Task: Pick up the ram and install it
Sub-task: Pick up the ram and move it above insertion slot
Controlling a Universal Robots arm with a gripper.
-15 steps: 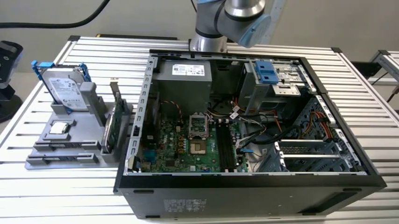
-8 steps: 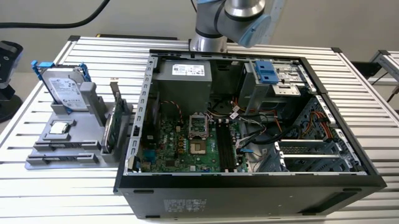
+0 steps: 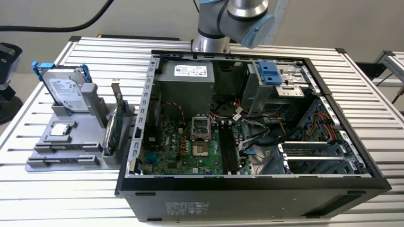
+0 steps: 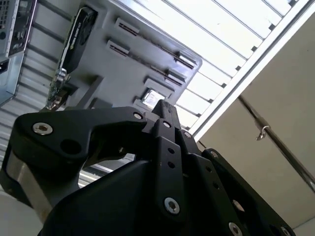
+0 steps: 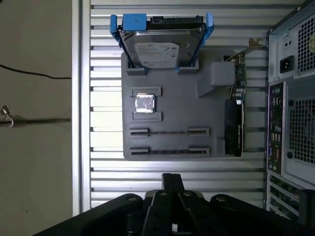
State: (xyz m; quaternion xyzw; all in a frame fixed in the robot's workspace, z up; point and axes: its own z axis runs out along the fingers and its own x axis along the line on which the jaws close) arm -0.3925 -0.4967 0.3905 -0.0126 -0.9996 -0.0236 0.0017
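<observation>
The gripper hangs above the slatted table, just off the near edge of the grey holder tray. In both wrist views its fingers are drawn together to a single narrow tip, with nothing between them.

The ram stands edge-on in the tray (a thin dark strip held by a small bracket at each end), in the slot just beside the square processor chip. A second strip of the same look sits in the next slot, nearer the gripper. In the exterior view the tray lies at the exterior view's left, in the lower left of the frame, just beside the open computer case.

On the tray the silver hard drive with blue rails stands tilted at the far end, and the green card stands on edge along the side next to the case. Inside the case the motherboard lies flat, its long memory slots near the frame's centre. The arm enters at the exterior view's upper centre.
</observation>
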